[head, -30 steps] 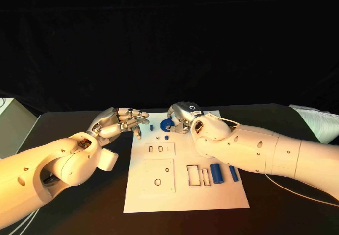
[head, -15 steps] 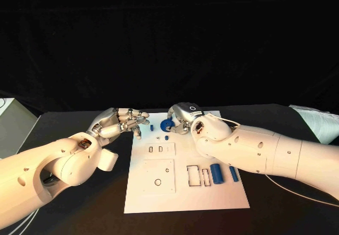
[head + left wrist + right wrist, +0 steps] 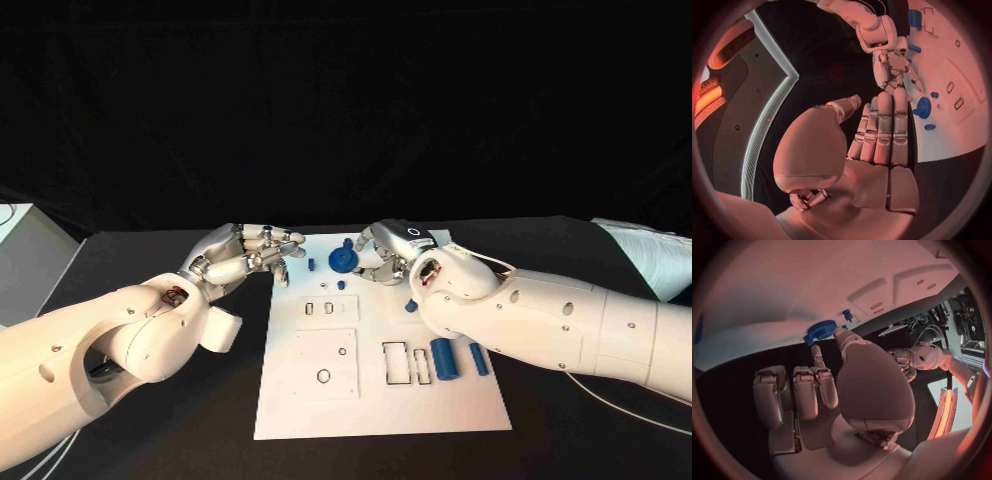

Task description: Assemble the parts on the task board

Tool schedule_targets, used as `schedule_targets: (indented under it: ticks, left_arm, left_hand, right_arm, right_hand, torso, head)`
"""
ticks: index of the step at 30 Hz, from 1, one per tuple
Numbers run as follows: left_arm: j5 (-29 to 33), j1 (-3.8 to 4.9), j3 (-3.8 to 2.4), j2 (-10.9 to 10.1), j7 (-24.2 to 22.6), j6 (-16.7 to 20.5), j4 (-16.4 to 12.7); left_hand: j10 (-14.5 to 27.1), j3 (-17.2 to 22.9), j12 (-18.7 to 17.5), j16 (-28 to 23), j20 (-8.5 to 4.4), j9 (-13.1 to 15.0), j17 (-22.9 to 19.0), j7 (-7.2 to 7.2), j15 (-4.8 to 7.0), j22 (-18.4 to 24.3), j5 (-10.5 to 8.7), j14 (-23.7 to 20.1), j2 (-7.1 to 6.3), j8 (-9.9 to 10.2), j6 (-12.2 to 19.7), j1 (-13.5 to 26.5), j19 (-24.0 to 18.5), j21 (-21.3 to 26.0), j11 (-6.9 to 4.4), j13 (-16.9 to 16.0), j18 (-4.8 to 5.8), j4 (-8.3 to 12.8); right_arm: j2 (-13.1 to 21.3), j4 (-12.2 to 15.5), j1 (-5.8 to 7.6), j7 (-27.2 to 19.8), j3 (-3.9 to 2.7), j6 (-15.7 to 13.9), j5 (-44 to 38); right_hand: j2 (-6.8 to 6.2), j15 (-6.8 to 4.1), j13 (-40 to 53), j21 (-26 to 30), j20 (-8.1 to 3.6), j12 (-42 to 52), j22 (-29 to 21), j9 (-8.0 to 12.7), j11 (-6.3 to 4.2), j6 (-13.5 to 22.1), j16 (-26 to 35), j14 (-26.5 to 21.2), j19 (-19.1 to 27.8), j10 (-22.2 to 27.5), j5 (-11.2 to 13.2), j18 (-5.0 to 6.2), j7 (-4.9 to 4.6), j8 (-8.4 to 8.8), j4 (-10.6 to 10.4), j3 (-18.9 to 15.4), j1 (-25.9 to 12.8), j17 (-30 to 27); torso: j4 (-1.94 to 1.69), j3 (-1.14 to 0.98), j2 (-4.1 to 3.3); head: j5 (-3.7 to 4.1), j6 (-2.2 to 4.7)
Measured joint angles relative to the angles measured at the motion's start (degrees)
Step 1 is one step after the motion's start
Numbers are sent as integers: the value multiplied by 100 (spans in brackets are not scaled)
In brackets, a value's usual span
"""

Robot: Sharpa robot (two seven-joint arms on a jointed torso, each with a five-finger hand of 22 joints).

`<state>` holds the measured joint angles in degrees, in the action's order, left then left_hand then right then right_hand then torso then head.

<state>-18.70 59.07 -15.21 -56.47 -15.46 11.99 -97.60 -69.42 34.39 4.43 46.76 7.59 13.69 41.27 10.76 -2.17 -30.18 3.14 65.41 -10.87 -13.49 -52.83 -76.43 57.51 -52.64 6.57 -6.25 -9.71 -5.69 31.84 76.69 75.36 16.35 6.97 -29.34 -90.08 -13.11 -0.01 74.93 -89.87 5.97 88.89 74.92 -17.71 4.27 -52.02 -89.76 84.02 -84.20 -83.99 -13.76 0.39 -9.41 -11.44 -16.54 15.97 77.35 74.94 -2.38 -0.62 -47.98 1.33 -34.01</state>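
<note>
Blue gear (image 3: 342, 259) at the far end of the white task board (image 3: 378, 400), apparently seated flat there, with a small blue peg (image 3: 312, 263) just beside it. Right hand (image 3: 387, 256) beside the gear, fingertips at its rim, drawing away and leaving it in place; still touching or just clear, cannot tell. Left hand (image 3: 248, 251) at the board's far left corner, fingers together and fairly straight, holding nothing, held still well above the table. Blue cylinders (image 3: 444, 355) near the board's right edge, not yet fitted, beside empty slots.
</note>
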Motion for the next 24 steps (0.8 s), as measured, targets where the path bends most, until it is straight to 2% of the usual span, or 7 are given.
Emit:
schedule_targets:
  ticks: [4,8,12,18,24]
  left_arm:
    - [-1,-4,0,-7,0,0,16]
    - [-1,-19,0,-12,0,0,35]
    - [-1,-42,0,-11,-3,0,50]
    - [5,-95,0,-7,-7,0,44]
    - [8,-140,0,31,-8,-11,44]
  left_hand:
    - [0,0,0,0,0,5,0,0,0,0,0,0,0,0,0,0,0,-26,0,0,0,0]
    - [0,16,0,-9,18,12,-12,0,-21,-7,0,-87,0,24,0,0,-82,-26,0,-11,0,17]
    - [0,33,0,-119,29,30,-69,0,-26,-7,0,-192,0,33,0,0,-176,-27,0,-17,-1,33]
    - [21,49,0,-241,41,43,-128,0,-61,17,0,-267,0,33,0,0,-266,1,21,-23,0,49]
    - [21,49,0,-244,41,43,-128,0,-61,17,0,-267,0,33,0,0,-266,1,21,-22,0,49]
  right_arm:
    - [344,256,-9,-185,4,-114,404]
    - [771,561,106,-553,-47,-220,1038]
    - [1123,719,202,-948,-66,-263,1559]
    - [1474,688,239,-1480,-68,-241,2020]
    - [1797,531,251,-1886,-69,-69,2204]
  right_hand:
    - [60,0,0,25,0,-28,0,0,0,0,0,0,0,0,-23,0,0,0,-23,-23,-60,0]
    - [159,0,-1,89,21,-80,-1,0,0,11,0,0,21,0,-154,0,-11,39,50,50,43,0]
    - [150,21,-1,89,21,-80,-1,-11,16,20,0,-21,21,-16,-243,0,-20,39,182,209,279,-1]
    - [119,21,-1,89,20,-80,-1,-18,16,1,0,-21,21,-16,-300,0,-40,39,327,377,441,-1]
    - [41,21,-1,65,20,-102,-1,-18,16,0,0,-21,20,-16,-255,0,-40,61,352,402,518,-1]
  torso:
    - [20,-7,15]
    - [57,-25,41]
    - [83,-47,74]
    - [122,-80,108]
    - [144,-109,131]
  head:
    - [-8,17]
    - [-20,41]
    - [-34,56]
    - [-47,50]
    - [4,33]
